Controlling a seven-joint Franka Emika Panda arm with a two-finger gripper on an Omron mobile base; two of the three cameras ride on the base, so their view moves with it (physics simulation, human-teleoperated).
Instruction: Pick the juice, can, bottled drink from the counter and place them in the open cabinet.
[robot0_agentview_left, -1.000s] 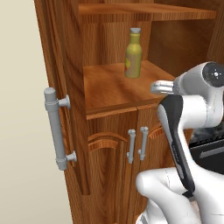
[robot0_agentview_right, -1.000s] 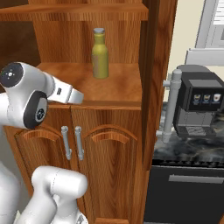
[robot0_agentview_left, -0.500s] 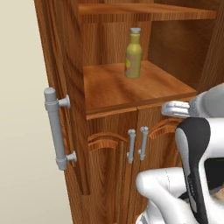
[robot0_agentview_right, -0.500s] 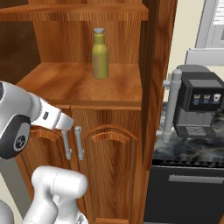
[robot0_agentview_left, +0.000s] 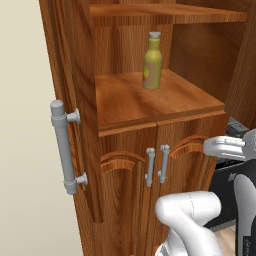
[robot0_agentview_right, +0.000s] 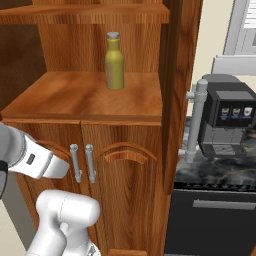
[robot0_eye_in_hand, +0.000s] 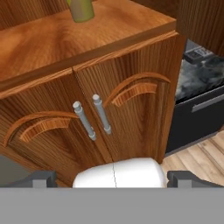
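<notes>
The juice (robot0_agentview_left: 152, 61) (robot0_agentview_right: 114, 61) stands upright on the middle shelf of the open cabinet (robot0_agentview_left: 150, 102) (robot0_agentview_right: 75, 97), free of any grip. Its base shows at the top edge of the hand view as the juice (robot0_eye_in_hand: 81, 9). My gripper (robot0_eye_in_hand: 111, 178) is open, its two dark fingertips (robot0_eye_in_hand: 43, 178) far apart with nothing between them. It hangs below the shelf edge, in front of the arched lower doors and pulled back from them. The can and the bottled drink are out of view. The counter (robot0_agentview_right: 220, 167) (robot0_eye_in_hand: 199, 72) lies to the right of the cabinet.
A black coffee machine (robot0_agentview_right: 227, 120) sits on the counter, with a dark appliance front (robot0_agentview_right: 210, 220) below it. The open door's thick grey bar handle (robot0_agentview_left: 64, 147) (robot0_agentview_right: 197, 120) sticks out at the cabinet's side. Paired small handles (robot0_eye_in_hand: 92, 118) mark the shut lower doors.
The arm has come down and back from shelf height to the level of the lower doors. The juice has stayed on the shelf. The gripper has stayed open.
</notes>
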